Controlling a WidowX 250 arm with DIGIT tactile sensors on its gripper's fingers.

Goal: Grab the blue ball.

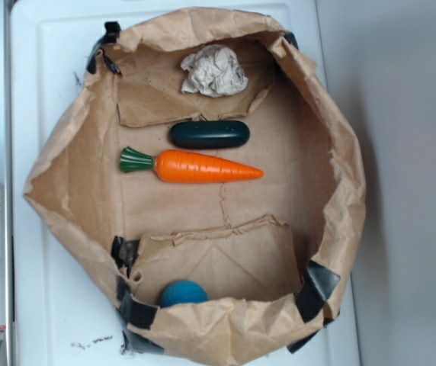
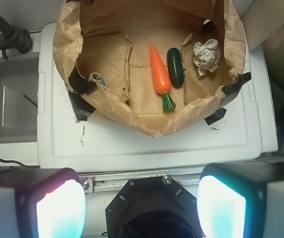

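1. Fingers of my gripper stood spread wide and held nothing, well back from the paper bag, which lay with its walls folded down.
2. At about 7 o'clock in the exterior view, the blue ball sat tucked against the bag's crumpled rim, which partly hid it, probably having rolled there.
3. At centre, the toy carrot lay just beside the green capsule; the paper wad rested at 12 o'clock.
4. From my wrist view, only a sliver of the ball showed at 10 o'clock, so I judged the reach would have to clear the rim.
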